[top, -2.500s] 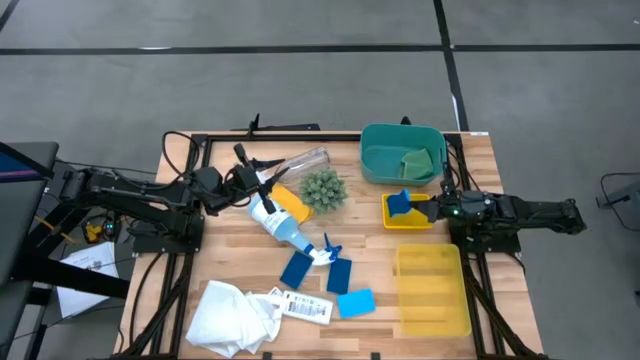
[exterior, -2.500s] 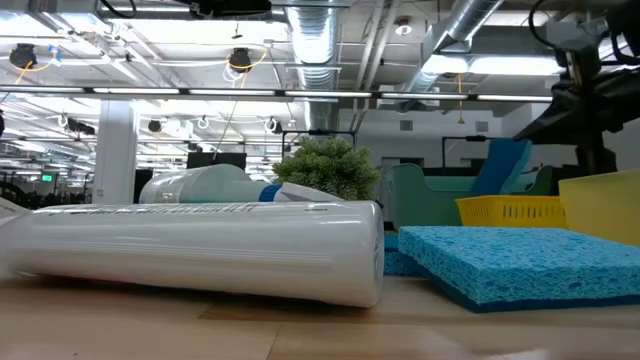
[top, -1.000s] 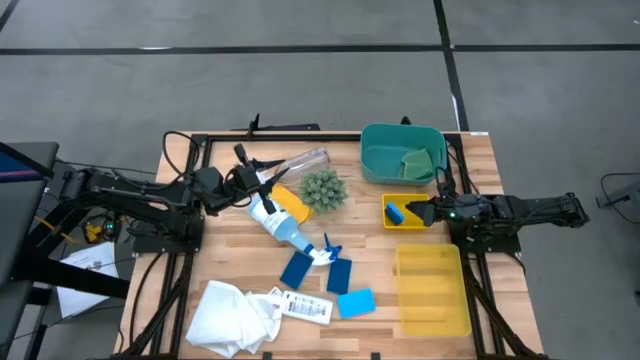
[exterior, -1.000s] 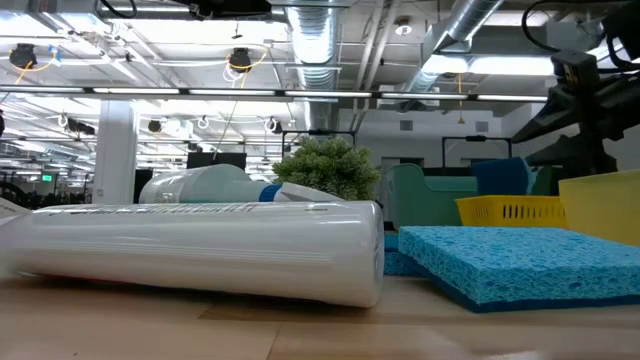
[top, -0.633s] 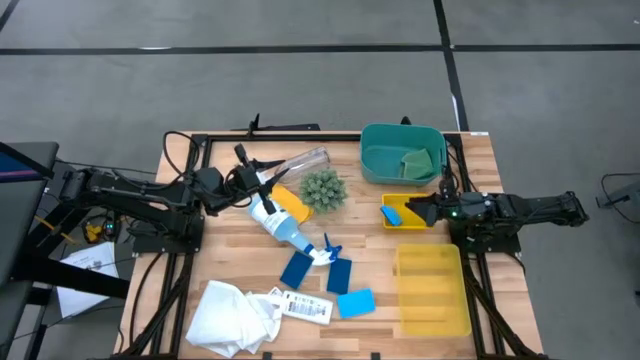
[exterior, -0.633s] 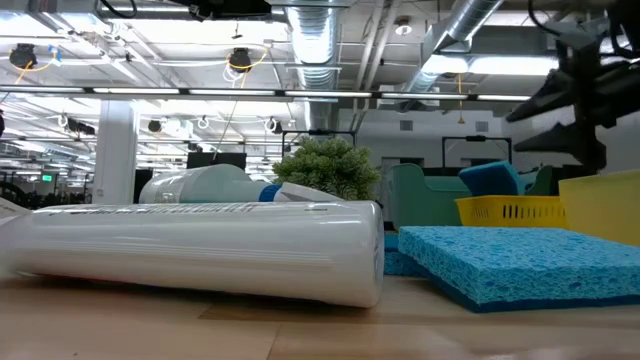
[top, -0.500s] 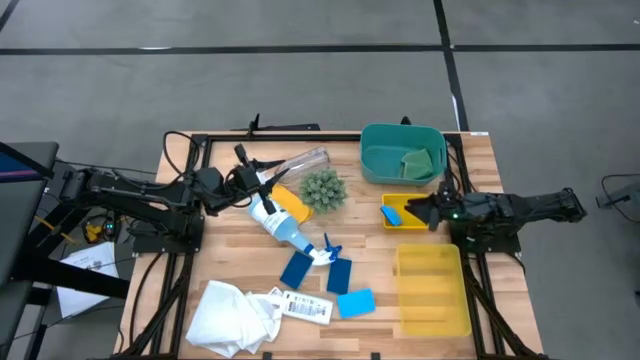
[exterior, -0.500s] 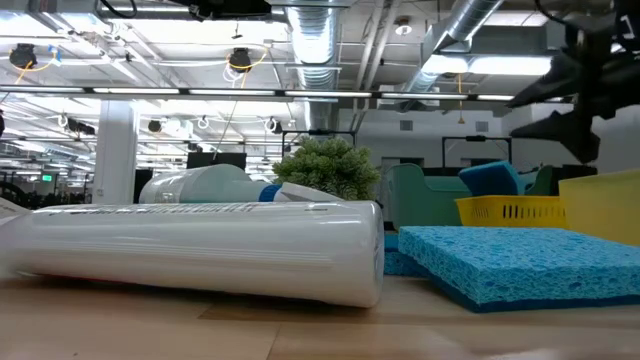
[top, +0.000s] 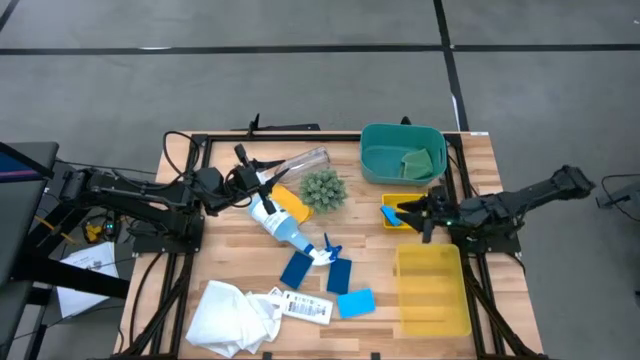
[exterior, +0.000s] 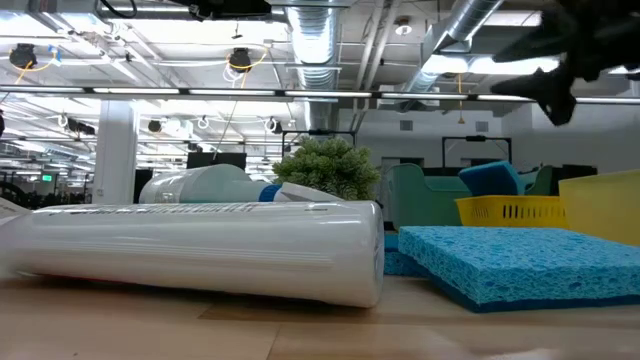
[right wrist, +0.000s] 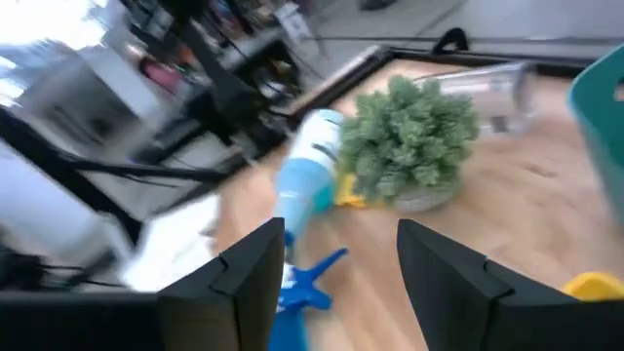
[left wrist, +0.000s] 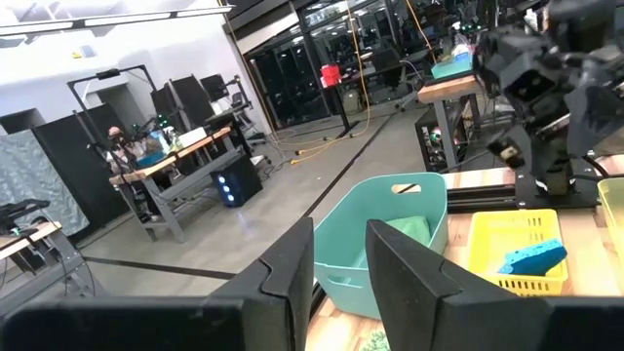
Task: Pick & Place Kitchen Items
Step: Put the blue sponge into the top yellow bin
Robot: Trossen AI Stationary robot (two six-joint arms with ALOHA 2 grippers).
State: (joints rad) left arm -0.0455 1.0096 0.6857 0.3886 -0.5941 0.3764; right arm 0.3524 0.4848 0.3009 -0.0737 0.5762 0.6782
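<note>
Landmark: small yellow basket (top: 407, 212).

- Blue sponge (top: 392, 214): lay inside the basket, at its end nearest the plant ball (top: 322, 189).
- Right gripper (top: 422, 213): hovered above the basket, fingers apart, holding nothing.
- Teal bin (top: 402, 154): just behind the basket, green sponge (top: 417, 164) inside.
- Large yellow bin (top: 431, 290): just in front of the basket.
- Spray bottle (top: 284, 226): lay flat, well to the basket's left, beyond the plant ball.
- Left gripper (top: 262, 184): waited beside the clear cup (top: 300, 162), far left of the basket; fingers narrowly parted, nothing between them.
</note>
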